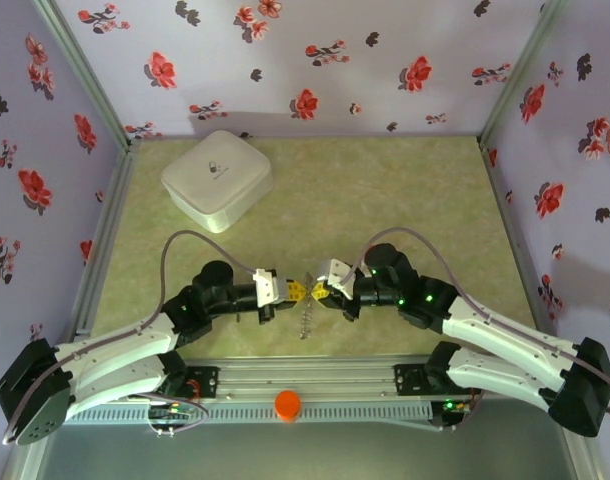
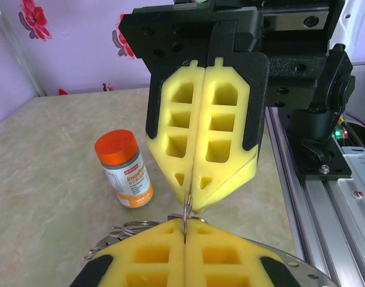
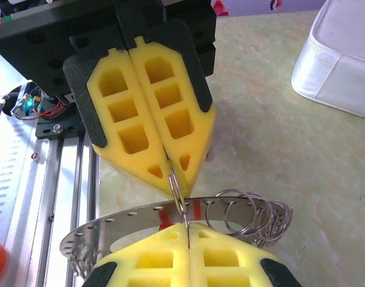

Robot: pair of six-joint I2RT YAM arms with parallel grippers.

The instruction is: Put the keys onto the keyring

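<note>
Both grippers meet tip to tip over the middle of the table, each shut on the same small split ring (image 3: pixel 178 192). My left gripper (image 2: pixel 184 228) pinches the ring's near end, and the right gripper's yellow fingers (image 2: pixel 200 137) close on it from the opposite side. My right gripper (image 3: pixel 187 229) holds the other end, facing the left gripper's fingers (image 3: pixel 152 119). Under the fingers hangs the keyring (image 3: pixel 110 225), a flat perforated metal band carrying several loose split rings (image 3: pixel 248 214). A red bit (image 3: pixel 164 217) shows behind the band; I cannot tell whether it is the red-tagged key. The black-headed key is hidden.
An orange pill bottle (image 2: pixel 124 168) with an orange cap stands on the table, back from the front rail (image 1: pixel 315 380). A white square box (image 1: pixel 217 178) sits at the back left. Flowered walls (image 1: pixel 315 60) close in three sides, and the keyring (image 1: pixel 305 322) dangles just ahead of the rail.
</note>
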